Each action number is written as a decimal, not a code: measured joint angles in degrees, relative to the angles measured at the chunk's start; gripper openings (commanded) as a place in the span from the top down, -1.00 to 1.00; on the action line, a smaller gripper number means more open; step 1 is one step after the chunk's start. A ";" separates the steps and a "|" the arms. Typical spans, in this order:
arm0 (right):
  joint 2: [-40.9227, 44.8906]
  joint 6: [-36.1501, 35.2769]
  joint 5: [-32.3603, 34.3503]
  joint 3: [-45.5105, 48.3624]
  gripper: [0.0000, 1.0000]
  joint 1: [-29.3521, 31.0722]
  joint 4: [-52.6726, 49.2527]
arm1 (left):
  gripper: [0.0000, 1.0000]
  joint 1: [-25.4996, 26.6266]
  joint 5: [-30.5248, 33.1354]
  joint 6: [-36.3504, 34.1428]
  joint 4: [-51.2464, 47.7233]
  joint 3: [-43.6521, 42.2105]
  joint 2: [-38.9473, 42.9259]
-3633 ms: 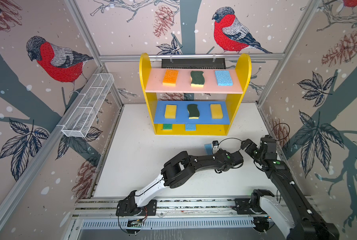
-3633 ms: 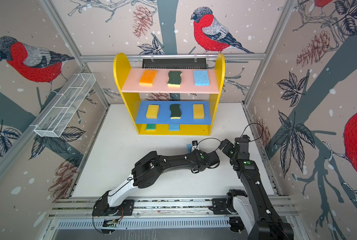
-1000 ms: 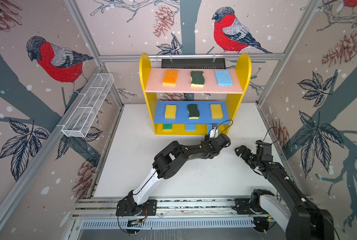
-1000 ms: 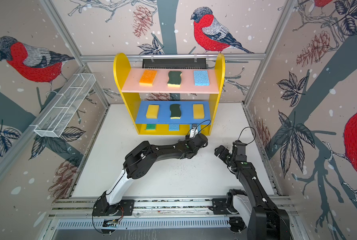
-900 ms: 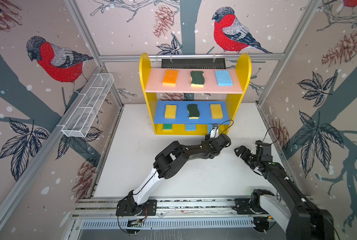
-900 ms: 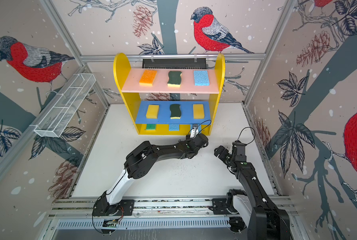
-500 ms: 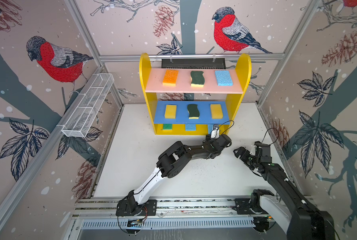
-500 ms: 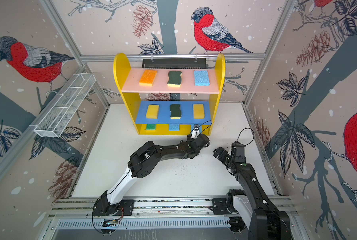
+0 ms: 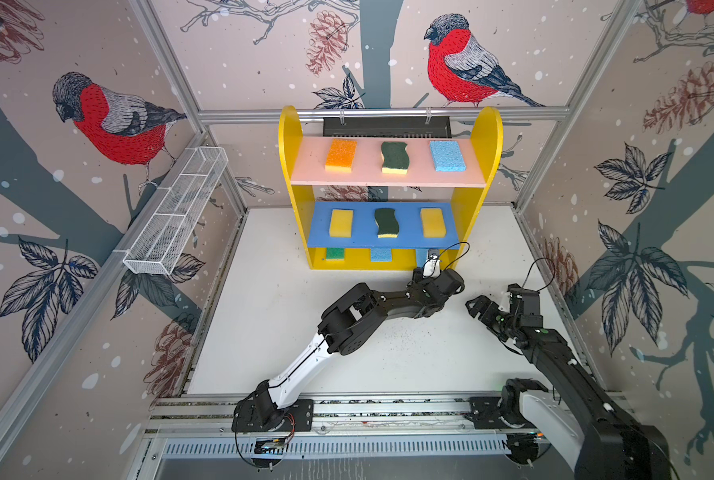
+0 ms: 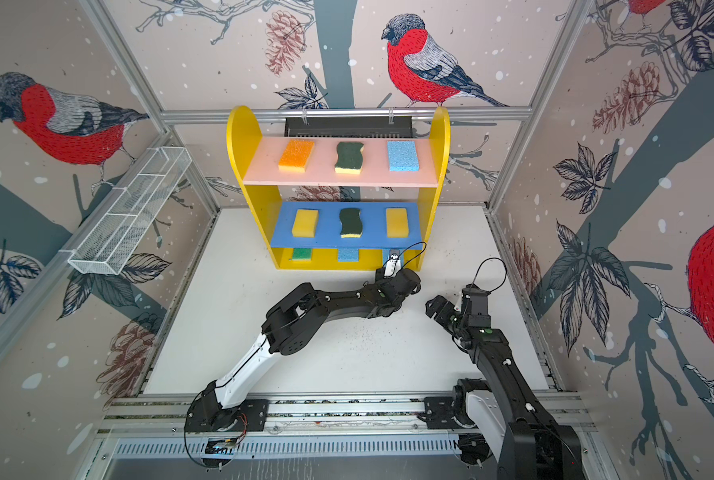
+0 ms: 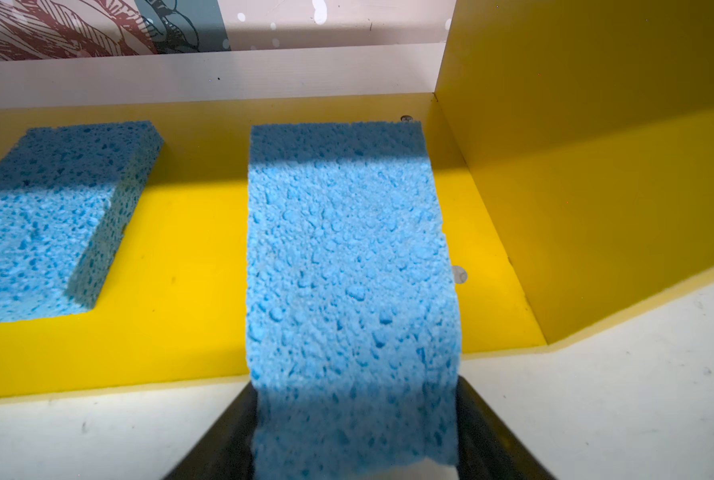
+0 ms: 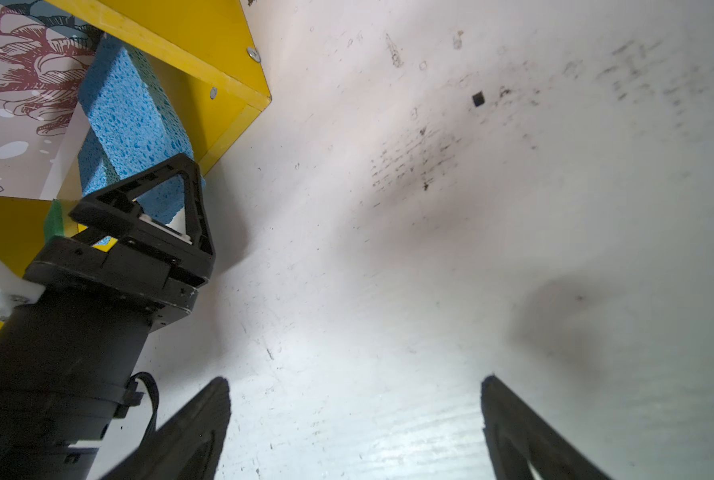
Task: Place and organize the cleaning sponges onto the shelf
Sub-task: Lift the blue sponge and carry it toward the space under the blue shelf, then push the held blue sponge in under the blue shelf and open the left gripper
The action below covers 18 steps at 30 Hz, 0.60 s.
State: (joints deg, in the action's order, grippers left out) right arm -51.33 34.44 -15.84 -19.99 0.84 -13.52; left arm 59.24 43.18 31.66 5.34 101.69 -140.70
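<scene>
Pinching the near end of a light blue porous foam sponge (image 11: 347, 249) across its short width, the left tool (image 11: 355, 419) holds it over the yellow base board (image 11: 189, 291) of the small yellow shelf (image 9: 488, 137). The sponge is in the bay against the shelf's side panel (image 11: 596, 166), with a second light blue sponge (image 11: 56, 216) lying flat in the next bay.

Handling, as judged:
- The sponge looks light, soft and compressible. Its open-pored surface should give the pads good friction, and it is not fragile.
- Held by one end, it is likely to sag or spring on release, so a low release is advisable.
- The present hold suits the job: taken at the near end across the narrow dimension, the sponge can enter while the tool stays outside the shelf.

The right tool (image 12: 355, 415) is empty, with its jaws spread wide over the bare white tabletop (image 12: 430, 249), in front of the shelf and apart from it.

Not verifiable:
- Whether the far end of the held sponge touches the base board cannot be told.
- In both top views the blue middle board (image 9: 368, 241) covers the base row. Only the front edges of a green sponge (image 9: 335, 253) and the blue ones show.
- The left wrist view cuts off the left tool's fingers at the frame edge.
</scene>
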 measured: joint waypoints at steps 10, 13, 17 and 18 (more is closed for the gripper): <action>0.28 0.02 -0.17 0.50 -0.86 0.28 -0.04 | -0.41 0.00 0.59 -0.20 2.73 0.15 -0.63; 0.33 0.02 -0.20 0.50 -0.86 0.39 -0.04 | -0.44 0.00 0.92 -0.37 3.02 0.26 -0.76; 0.39 0.02 -0.20 0.50 -0.86 0.59 -0.04 | -0.47 0.00 1.20 -0.52 3.21 0.46 -0.85; 0.39 0.02 -0.20 0.50 -0.86 0.63 -0.04 | -0.47 -0.04 1.44 -0.55 3.19 0.57 -0.87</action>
State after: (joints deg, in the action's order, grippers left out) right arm -50.94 34.46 -16.03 -19.49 1.48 -13.56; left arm 59.20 44.62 31.11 8.54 102.26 -141.58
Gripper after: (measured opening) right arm 0.931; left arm 0.732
